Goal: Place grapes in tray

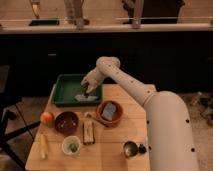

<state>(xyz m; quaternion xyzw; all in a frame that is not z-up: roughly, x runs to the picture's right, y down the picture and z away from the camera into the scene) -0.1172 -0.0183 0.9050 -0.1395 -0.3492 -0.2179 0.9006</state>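
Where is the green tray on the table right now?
The green tray sits at the table's far-left corner in the camera view, behind the dark bowl, with the gripper over its right-hand part.

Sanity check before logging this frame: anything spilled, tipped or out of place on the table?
Nothing stands out. The gripper is down inside the green tray, near its right side. The dark bowl, terracotta bowl, white cup and orange fruit all sit upright on the table, with no spill showing.
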